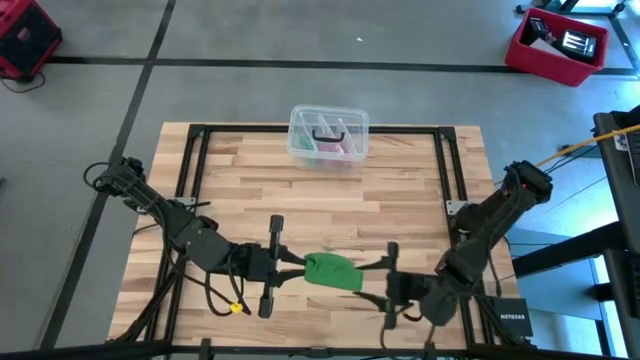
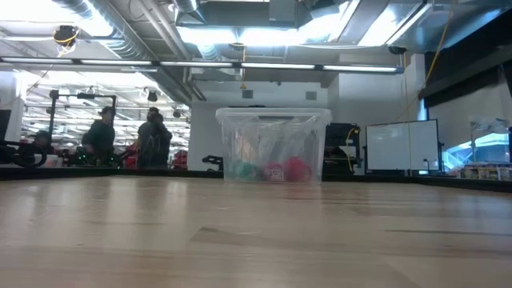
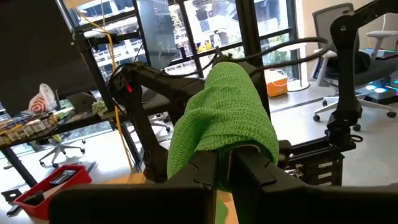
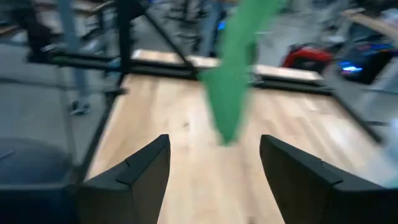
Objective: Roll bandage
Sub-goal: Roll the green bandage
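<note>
We see both arms reaching in high over the near part of the surface, their tips facing each other. The left end effector is clamped on the bandage, its two fingers pressed close together around the lower fold of the cloth. The right end effector sits just beside the bandage on the other side, fingers spread wide with nothing between them; a loose tail of the cloth hangs ahead of it.

The bandage is bright green, a ribbed knit, bunched and partly wound into a soft lump at the left fingers, held above the near middle of the surface.

Beyond it the boards lie bare up to the clear plastic box at the far edge, well apart from both arms. A dark frame runs along the sides of the surface. In the room behind, people stand far off.
</note>
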Robot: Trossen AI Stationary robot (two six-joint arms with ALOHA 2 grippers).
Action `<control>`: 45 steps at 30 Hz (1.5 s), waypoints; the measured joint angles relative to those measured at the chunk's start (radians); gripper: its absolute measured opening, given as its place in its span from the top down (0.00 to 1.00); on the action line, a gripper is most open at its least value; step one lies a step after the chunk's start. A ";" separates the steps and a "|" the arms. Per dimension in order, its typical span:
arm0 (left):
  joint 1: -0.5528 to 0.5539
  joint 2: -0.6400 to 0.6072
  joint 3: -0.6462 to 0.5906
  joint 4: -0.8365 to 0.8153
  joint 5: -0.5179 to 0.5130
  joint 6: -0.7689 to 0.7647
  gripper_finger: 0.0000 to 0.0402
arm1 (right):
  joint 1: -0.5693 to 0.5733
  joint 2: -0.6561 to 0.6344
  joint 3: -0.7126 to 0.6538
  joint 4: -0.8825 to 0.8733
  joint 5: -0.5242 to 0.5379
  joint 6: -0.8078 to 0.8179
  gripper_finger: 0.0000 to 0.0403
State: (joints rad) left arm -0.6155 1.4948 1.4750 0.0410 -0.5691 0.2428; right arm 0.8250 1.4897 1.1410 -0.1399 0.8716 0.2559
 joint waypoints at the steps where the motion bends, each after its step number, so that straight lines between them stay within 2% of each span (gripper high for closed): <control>1: 0.000 0.000 0.000 0.000 0.000 0.000 0.96 | 0.012 -0.002 0.002 -0.010 0.050 0.007 0.38; 3: 0.000 0.000 0.000 0.000 0.000 0.000 0.96 | 0.028 -0.003 0.002 -0.019 0.136 0.009 0.38; 6: 0.000 0.000 0.000 0.000 0.000 0.000 0.96 | 0.015 0.011 0.002 -0.001 0.167 0.009 0.38; 14: 0.000 0.000 0.000 -0.003 0.000 0.000 0.96 | -0.101 0.073 0.002 0.158 0.028 -0.060 0.38; 21: 0.000 0.000 0.000 -0.005 0.000 0.000 0.96 | -0.144 0.086 0.002 0.216 -0.001 -0.149 0.40; 26: -0.008 0.000 0.000 0.002 0.000 0.014 0.96 | -0.145 0.086 0.002 0.214 -0.028 -0.160 0.54; 33: -0.015 0.000 0.000 0.004 0.001 0.017 0.96 | -0.139 0.093 -0.028 0.201 -0.013 -0.191 0.96; 38: -0.037 -0.001 0.000 0.020 0.000 0.023 0.96 | -0.087 0.088 -0.028 0.163 0.107 -0.212 0.97; 45: -0.059 -0.012 0.000 0.068 -0.026 0.072 0.96 | -0.047 0.088 -0.028 0.090 0.101 -0.138 0.99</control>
State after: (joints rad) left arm -0.6742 1.4830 1.4753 0.1091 -0.5946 0.3144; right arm 0.7784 1.5772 1.1126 -0.0503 0.9721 0.1176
